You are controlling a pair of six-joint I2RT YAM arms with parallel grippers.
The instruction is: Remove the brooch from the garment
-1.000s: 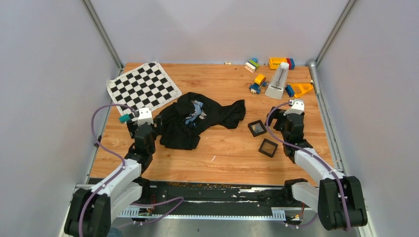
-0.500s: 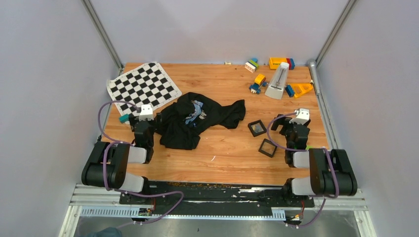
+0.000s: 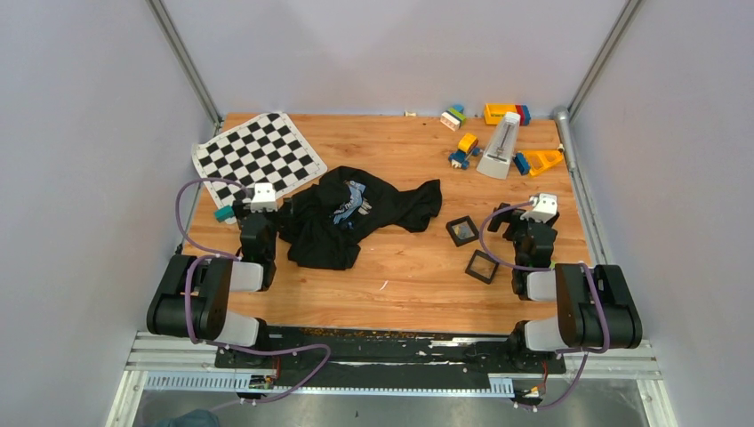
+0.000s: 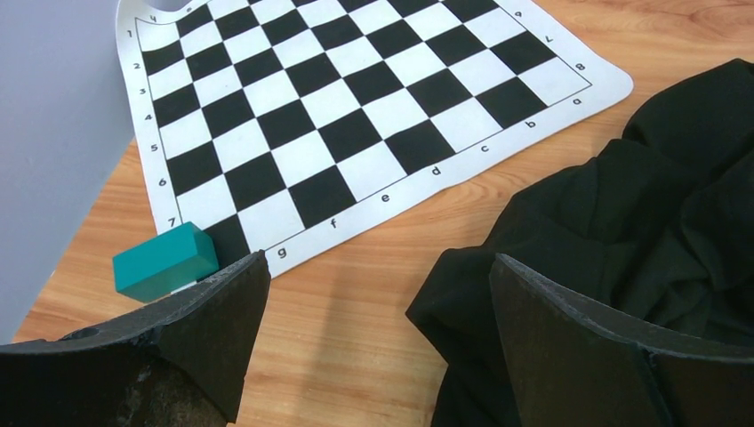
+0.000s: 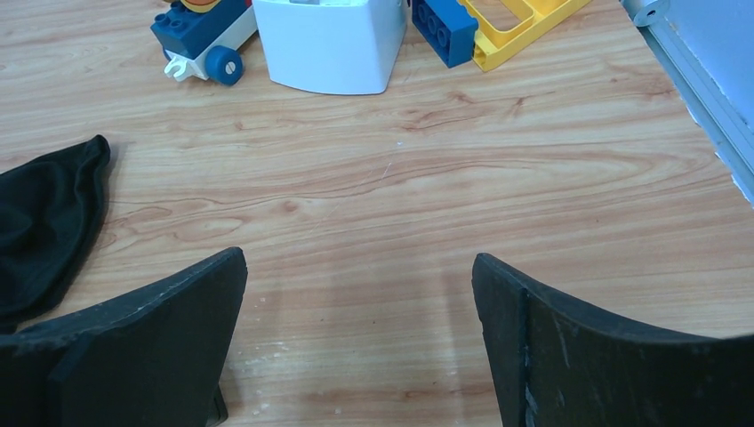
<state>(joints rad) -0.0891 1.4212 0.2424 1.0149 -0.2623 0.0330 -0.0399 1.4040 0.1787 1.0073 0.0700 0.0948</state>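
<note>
Brooch: we cannot pick it out in any view; the white patches on the shirt's print are too small to tell apart from a disc.
Garment (image 3: pixel 320 236): one black T-shirt, crumpled in a heap left of the table's middle. Its blue, white and grey print faces up near the top of the heap, and one sleeve trails to the right.
Left gripper (image 4: pixel 378 267): we see its fingers spread wide with nothing between them. It sits low over bare wood at the garment's left edge. The right finger overlaps the cloth in the wrist view, but we cannot tell whether it touches.
Teal block (image 4: pixel 165 260): one, just beside the left finger, at the near corner of the mat.
Chess mat (image 3: pixel 258 156): one, black and white, lying flat in the far left corner. Its near right edge is close to the garment.
Square frames: two, black. One (image 3: pixel 461 230) is just right of the sleeve and the other (image 3: pixel 482 265) is nearer us. They lie apart from each other, between the garment and the right arm.
Right gripper (image 5: pixel 357 258): wide open and holding nothing, over bare wood, with the sleeve tip off to its left.
Metronome (image 3: pixel 500 147): one, white, upright, far right.
Toys beside it: one wheeled toy (image 5: pixel 203 36), one blue brick (image 5: pixel 445 27) and one yellow frame piece (image 5: pixel 525 22).
Brick clusters: two more at the far edge, one (image 3: pixel 454 116) and another (image 3: pixel 505 113).
Table (image 3: pixel 418 285): wood-grain.
</note>
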